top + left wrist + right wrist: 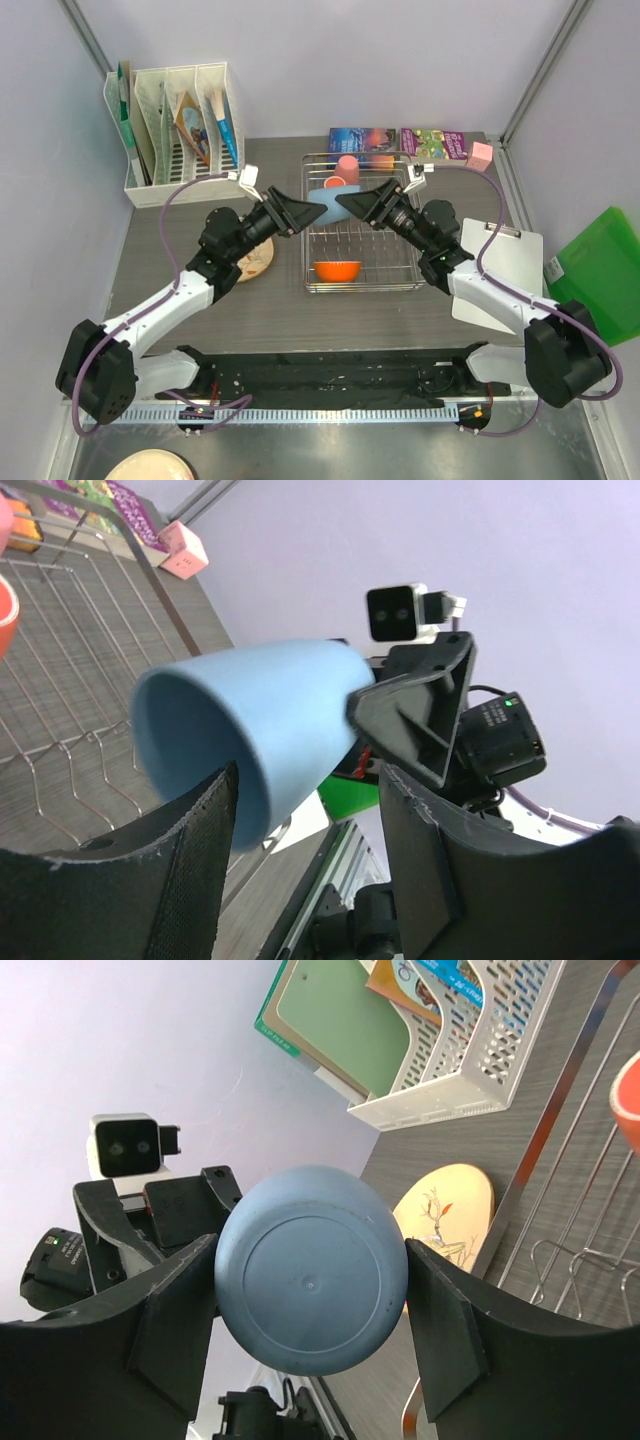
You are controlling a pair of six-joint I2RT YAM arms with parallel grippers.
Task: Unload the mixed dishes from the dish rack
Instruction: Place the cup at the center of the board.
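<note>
The light blue cup hangs on its side above the dish rack. My right gripper is shut on its base end, with a finger touching each side. My left gripper is open at the cup's mouth, one finger by the rim and the other well clear. The orange bowl sits at the rack's near end and the pink cup at its far end. The orange mug shows only partly beside the pink cup. The cream floral plate lies on the table left of the rack.
A white file organiser stands at the back left. Books and a pink cube lie behind the rack. A clipboard and a green folder lie at the right.
</note>
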